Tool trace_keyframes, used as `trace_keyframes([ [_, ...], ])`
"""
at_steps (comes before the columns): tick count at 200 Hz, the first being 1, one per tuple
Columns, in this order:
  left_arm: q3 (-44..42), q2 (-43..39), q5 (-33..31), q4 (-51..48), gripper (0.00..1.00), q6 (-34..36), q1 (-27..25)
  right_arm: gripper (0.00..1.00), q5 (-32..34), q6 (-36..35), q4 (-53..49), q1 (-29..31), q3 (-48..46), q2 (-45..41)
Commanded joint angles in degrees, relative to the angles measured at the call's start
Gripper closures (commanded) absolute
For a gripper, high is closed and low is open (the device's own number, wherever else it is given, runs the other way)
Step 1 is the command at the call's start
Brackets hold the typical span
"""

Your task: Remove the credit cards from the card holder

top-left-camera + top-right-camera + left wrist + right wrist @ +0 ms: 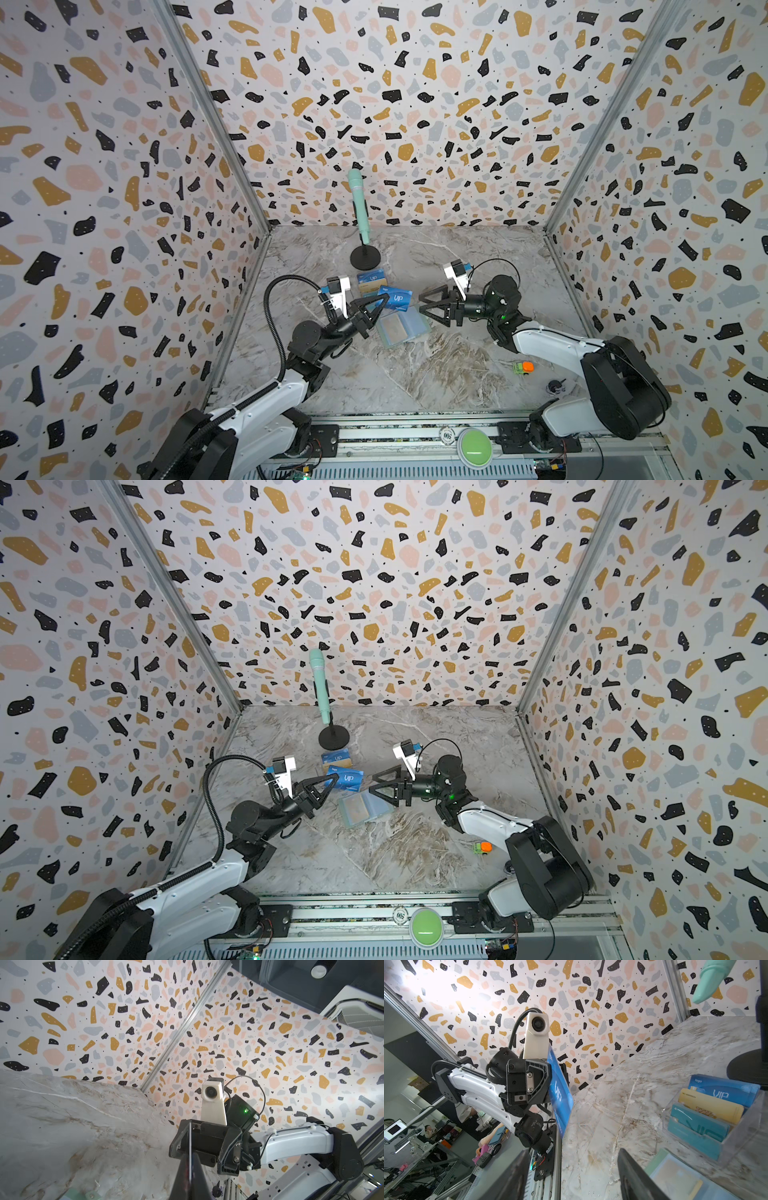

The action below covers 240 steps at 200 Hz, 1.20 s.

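While left tool (385, 296) pinches the blue card (401, 301), right tool (422, 304) gapes empty — golden card (394, 329) not yet out of card holder (417, 322).

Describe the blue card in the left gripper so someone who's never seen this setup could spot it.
Find the mint-green microphone at the back of the marble table; in front of its black base is a clear tiered stand of cards. Just nearer, the blue VIP card is pinched in the left gripper, the only card gripped rather than slotted away.
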Motion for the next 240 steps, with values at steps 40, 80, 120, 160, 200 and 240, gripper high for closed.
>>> trace_keyframes([
  [40, -0.1, 5.0, -1.9, 18.4, 1.0, -6.0, -1.2, 0.44, 2.5, 3.7, 10.1, 4.7, 4.0, 2.0],
  [80, -0.9, 6.8, -2.7, 22.1, 1.0, -5.9, -1.7, 0.53, 2.8, 6.1, 15.1, 5.6, 4.2, 2.8],
  [120, -0.3, 8.7, -1.6, 24.1, 1.0, -5.6, -2.6, 0.63, 2.9, 8.4, 18.0, 6.1, 5.0, 4.4],
  [160, -1.2, 9.5, -2.1, 26.8, 1.0, -5.2, -3.1, 0.74, 2.5, 11.0, 22.8, 6.3, 5.4, 5.7],
  [200, -1.2, 9.5, -1.9, 26.6, 1.0, -4.1, -3.3, 0.8, 2.0, 11.4, 23.0, 6.7, 5.7, 5.9],
  [240, -0.8, 10.1, -1.3, 26.9, 1.0, -4.0, -3.4, 0.84, 1.7, 11.7, 23.1, 6.7, 5.8, 6.2],
])
